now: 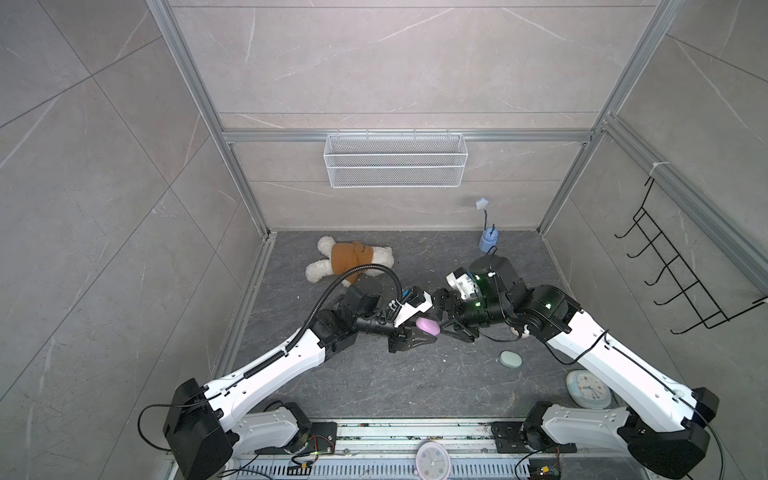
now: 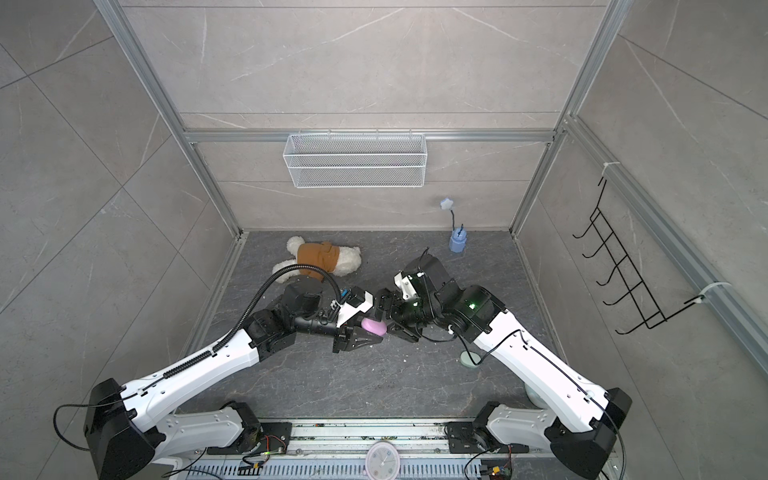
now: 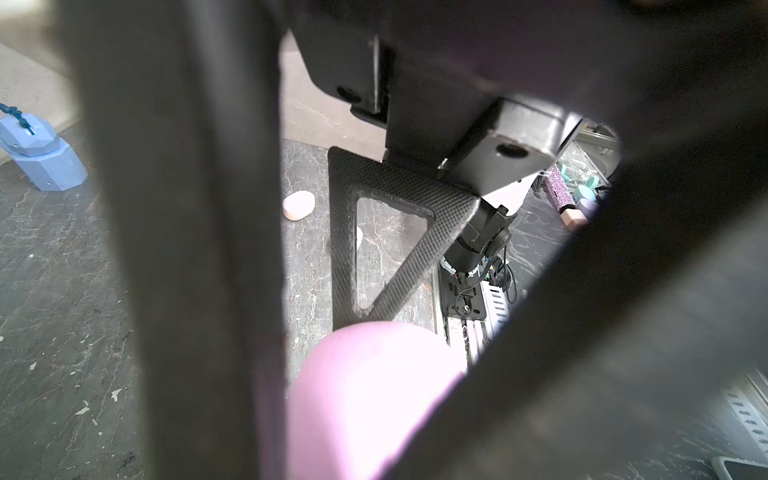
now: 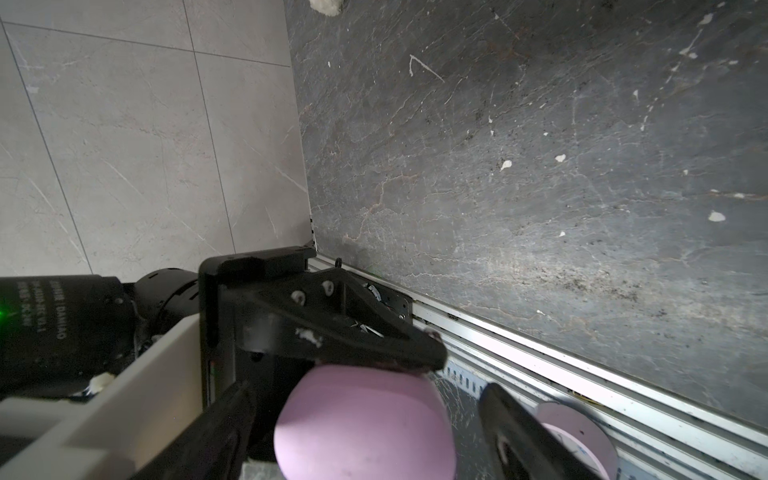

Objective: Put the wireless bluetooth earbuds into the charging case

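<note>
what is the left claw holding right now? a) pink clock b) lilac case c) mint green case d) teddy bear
b: in both top views the left claw is shut on the lilac case, with a finger on either side of it.

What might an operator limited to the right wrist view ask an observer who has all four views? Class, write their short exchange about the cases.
Operator: I see only one lilac case, gripped. Are there other cases?
Observer: In both top views a mint green case lies on the right half of the table.
Operator: Any more?
Observer: The left wrist view shows a peach case lying on the table.
</note>
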Controlling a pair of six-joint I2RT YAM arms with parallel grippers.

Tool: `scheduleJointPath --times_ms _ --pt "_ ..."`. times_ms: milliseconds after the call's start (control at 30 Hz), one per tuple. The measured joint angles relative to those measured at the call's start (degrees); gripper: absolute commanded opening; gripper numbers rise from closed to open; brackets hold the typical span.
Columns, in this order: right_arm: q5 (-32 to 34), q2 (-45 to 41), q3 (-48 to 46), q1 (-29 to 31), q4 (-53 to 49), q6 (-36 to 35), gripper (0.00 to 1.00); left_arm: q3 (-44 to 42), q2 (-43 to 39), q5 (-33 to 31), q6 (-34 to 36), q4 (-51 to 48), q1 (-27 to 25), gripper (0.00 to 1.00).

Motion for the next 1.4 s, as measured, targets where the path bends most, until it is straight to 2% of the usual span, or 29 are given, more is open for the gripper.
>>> scheduleJointPath --times_ms 367,833,1000,1167,1200,1400 --pt "-1.11 0.7 -0.15 0.7 0.79 0.7 0.74 0.07 0.04 0.0 0.0 -0.24 0.0 0.32" --pt "-1.25 0.94 -0.74 0.9 0.7 0.9 0.57 0.09 0.04 -0.17 0.0 -0.31 0.0 0.33" --pt "-1.11 0.94 -0.74 0.9 0.72 0.9 0.56 0.09 0.04 -0.35 -0.04 -0.28 0.0 0.5" --pt "0.02 0.87 -0.74 0.74 0.85 0.92 0.55 0.07 0.02 -1.16 -0.28 0.22 -0.26 0.86" --pt "0.2 0.76 -0.74 0.57 0.79 0.9 0.56 0.04 0.02 -1.38 -0.46 0.31 -0.26 0.99" --pt "3.06 -1.2 -1.03 -2.71 -2.67 -0.72 0.56 -3.45 -2.69 -5.4 -2.64 1.57 -0.26 1.0"
